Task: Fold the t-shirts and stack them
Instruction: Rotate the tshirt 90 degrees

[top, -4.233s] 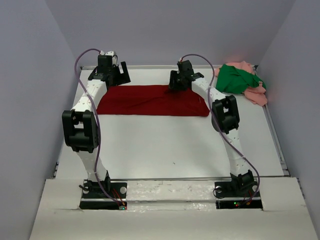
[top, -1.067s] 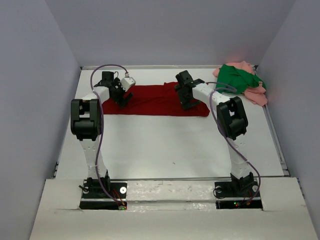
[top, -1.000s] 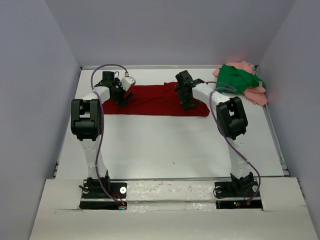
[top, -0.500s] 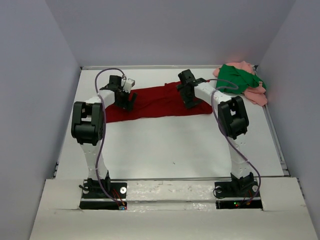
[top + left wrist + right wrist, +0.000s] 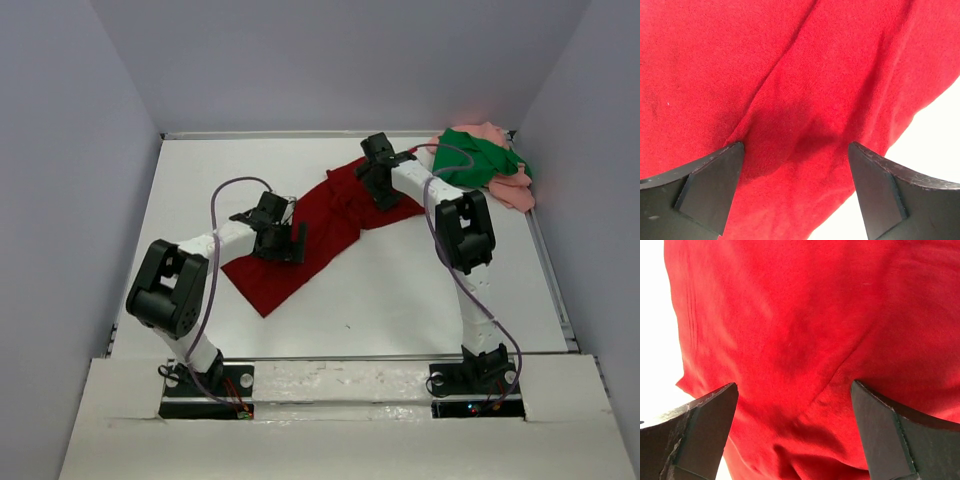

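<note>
Where the white surface (image 5: 400,290) carries the three shirts, we find the dark red shirt (image 5: 328,222) lying slantwise across its middle, one pointed corner toward the near left and its other end at the far right. It forms a flattened, creased band, about as wide at the far end as at the near end. The left arm (image 5: 225,240) sets its jaws down on the near-left part of this shirt; the right arm (image 5: 420,185) sets its jaws on the far-right end. In the left wrist view we see the jaws spread wide, the red cloth rucked into a ridge between them and bare surface at the right edge. The right wrist view shows likewise: jaws spread wide over wrinkled red cloth. The green shirt (image 5: 470,160) and the pink shirt (image 5: 515,190) lie crumpled together in the far right corner.
</note>
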You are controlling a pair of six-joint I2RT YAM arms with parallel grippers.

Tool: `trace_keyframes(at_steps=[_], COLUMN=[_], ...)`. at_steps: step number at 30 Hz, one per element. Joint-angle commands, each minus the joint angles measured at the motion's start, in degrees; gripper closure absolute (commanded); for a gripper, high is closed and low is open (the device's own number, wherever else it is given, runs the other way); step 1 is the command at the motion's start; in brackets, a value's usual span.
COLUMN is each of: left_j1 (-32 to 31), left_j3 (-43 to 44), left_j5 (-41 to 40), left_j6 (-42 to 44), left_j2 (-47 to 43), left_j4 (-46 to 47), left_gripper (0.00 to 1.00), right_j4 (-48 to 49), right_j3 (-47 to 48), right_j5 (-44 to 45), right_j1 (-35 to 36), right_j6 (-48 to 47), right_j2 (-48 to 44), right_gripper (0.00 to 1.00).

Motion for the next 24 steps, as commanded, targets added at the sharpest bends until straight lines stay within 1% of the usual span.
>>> trace_keyframes(at_steps=[1, 4, 5, 7, 8, 10, 12, 14, 17, 21, 24], left_j1=[0.1, -0.4, -1.8, -4.3, -7.3, -10.1, -12.3, -12.8, -13.0, -14.2, -18.1], left_j3=[-7.6, -10.7, -12.0, -12.7, -12.8, -12.3, -11.9, -12.2, -12.2, -10.5, -6.8], left_j5=[-2.0, -0.1, 0.6, 1.6, 2.0, 1.9, 2.6, 3.8, 6.3, 8.7, 8.5], left_j6=[-13.4, -16.7, -17.3, -18.7, -19.0, -19.6, -19.4, -20.0, -22.1, -29.0, -31.8], left_j2=[-7.6, -10.6, -11.0, -11.4, -11.2, -9.9, -8.6, -7.9, -7.5, -5.3, -1.9], left_j4=[-3.0, -3.8, -3.7, -3.0, -1.9, -1.4, -1.1, -0.5, 2.9, 6.2, 6.7], left_gripper=[0.01, 0.01, 0.01, 0.01, 0.01, 0.01, 0.01, 0.01, 0.01, 0.01, 0.01], right_j4=[1.2, 2.1, 2.4, 3.0, 3.1, 3.3, 3.7, 4.1, 5.0, 5.7, 8.0], right_j3=[3.9, 9.6, 13.5, 17.4, 21.1, 24.0, 25.0, 25.6, 27.2, 31.5, 32.3], right_j5=[2.3, 1.0, 0.5, -2.6, -4.9, -7.0, -9.2, -9.6, -10.7, -12.6, -11.1], right_j1=[0.1, 0.1, 0.1, 0.1, 0.1, 0.1, 0.1, 0.1, 0.6, 1.1, 2.4], right_j6=[-7.0, -12.6, -15.3, -17.9, -19.8, -21.3, -21.3, -21.3, -22.7, -26.0, -29.8], right_j2=[3.9, 7.6, 10.0, 12.6, 14.0, 17.7, 19.0, 20.5, 22.5, 24.8, 24.4], right_gripper=[0.00, 0.00, 0.01, 0.01, 0.02, 0.02, 0.02, 0.02, 0.02, 0.03, 0.03])
